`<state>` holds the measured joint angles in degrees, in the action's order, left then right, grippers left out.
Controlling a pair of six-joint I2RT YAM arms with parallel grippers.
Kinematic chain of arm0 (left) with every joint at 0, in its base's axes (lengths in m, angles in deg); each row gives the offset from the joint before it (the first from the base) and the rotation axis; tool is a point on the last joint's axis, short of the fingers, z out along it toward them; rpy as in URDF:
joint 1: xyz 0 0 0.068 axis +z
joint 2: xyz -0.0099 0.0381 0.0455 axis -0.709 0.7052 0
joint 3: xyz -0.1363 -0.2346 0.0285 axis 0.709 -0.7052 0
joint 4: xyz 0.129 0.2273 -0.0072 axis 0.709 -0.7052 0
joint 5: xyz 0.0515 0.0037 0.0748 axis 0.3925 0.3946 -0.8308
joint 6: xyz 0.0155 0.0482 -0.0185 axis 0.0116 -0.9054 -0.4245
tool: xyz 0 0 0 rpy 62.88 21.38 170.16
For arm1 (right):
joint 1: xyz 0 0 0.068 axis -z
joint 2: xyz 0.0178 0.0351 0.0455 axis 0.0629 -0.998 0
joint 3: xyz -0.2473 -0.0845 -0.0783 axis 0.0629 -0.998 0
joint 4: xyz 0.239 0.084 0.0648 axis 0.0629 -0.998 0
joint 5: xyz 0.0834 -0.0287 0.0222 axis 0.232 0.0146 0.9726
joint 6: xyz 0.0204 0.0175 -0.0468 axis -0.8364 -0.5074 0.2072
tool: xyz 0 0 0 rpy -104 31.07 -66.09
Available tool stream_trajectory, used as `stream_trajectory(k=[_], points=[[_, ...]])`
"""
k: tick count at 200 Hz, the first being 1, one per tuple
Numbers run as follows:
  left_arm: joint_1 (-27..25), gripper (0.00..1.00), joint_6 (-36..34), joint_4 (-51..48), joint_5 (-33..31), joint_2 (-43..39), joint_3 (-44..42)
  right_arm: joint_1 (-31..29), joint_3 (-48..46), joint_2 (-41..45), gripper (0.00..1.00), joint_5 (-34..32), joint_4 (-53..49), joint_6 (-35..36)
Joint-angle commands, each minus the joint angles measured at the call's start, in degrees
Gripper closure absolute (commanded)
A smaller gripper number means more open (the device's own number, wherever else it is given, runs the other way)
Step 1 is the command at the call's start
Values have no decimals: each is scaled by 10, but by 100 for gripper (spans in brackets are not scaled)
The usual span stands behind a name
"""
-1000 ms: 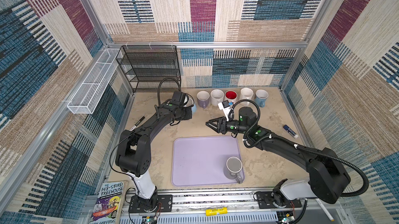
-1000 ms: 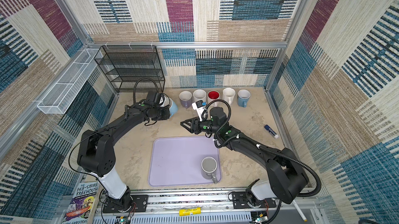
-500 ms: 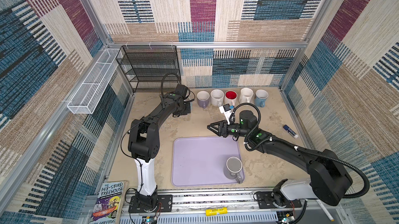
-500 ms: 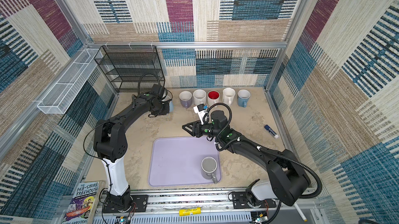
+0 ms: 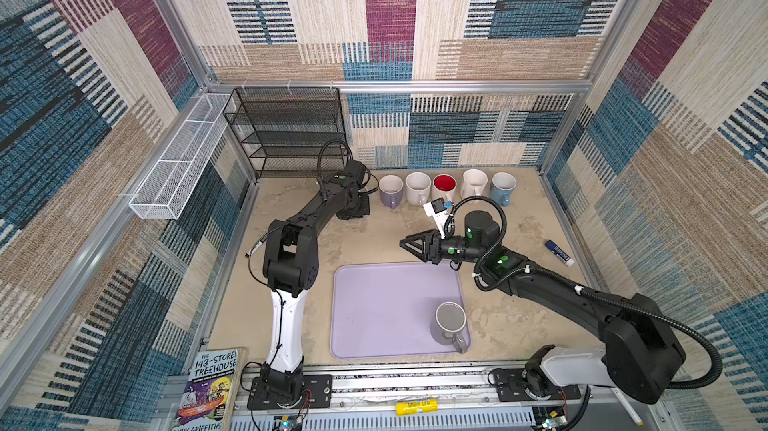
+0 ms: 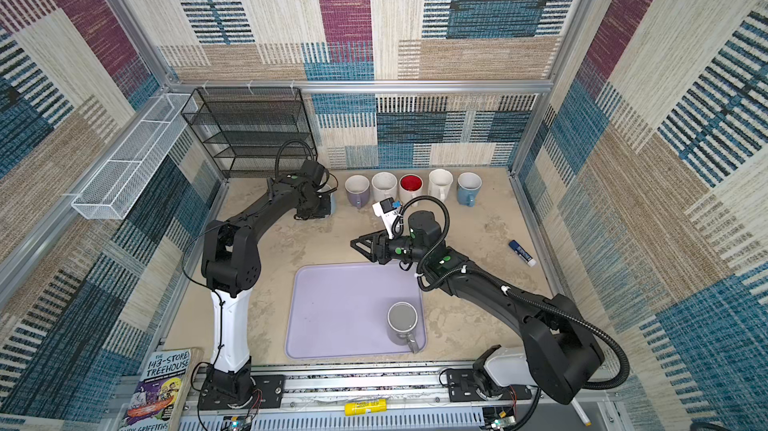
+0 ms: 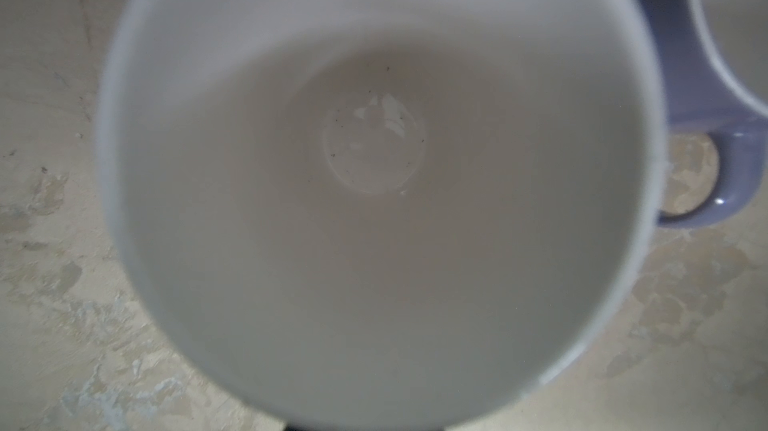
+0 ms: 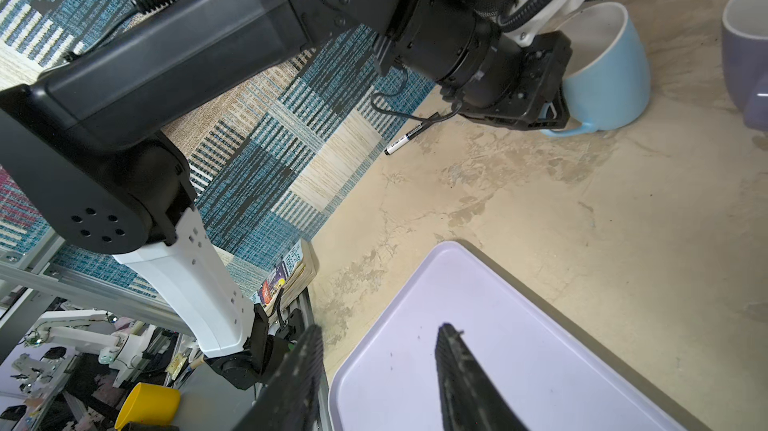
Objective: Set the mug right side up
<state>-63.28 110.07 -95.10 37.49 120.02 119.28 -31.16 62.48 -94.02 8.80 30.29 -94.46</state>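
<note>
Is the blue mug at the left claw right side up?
Right side up: mug mouth faces up, base just off the table, left claw at its handle.

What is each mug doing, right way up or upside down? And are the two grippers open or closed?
light blue mug: nearly upright just above the table, mouth up, empty.
left gripper: shut on the light blue mug, at its handle side.
grey mug: looks bottom-up, in a corner of the tray.
right gripper: open, empty, above the tray's far edge.
back row of mugs: all five upright.
</note>
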Motion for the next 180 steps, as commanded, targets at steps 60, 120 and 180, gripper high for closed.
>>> stream_trajectory(k=[60, 120, 180], points=[[1, 100, 3, -26, -13, 46, 78, 1, 7, 4, 53, -7, -8, 14], [1, 97, -2, -36, -7, 59, 99, 3, 5, 7, 53, -8, -11, 16], [1, 89, -3, -37, 2, 59, 104, 4, 2, 10, 53, -5, -9, 14]])
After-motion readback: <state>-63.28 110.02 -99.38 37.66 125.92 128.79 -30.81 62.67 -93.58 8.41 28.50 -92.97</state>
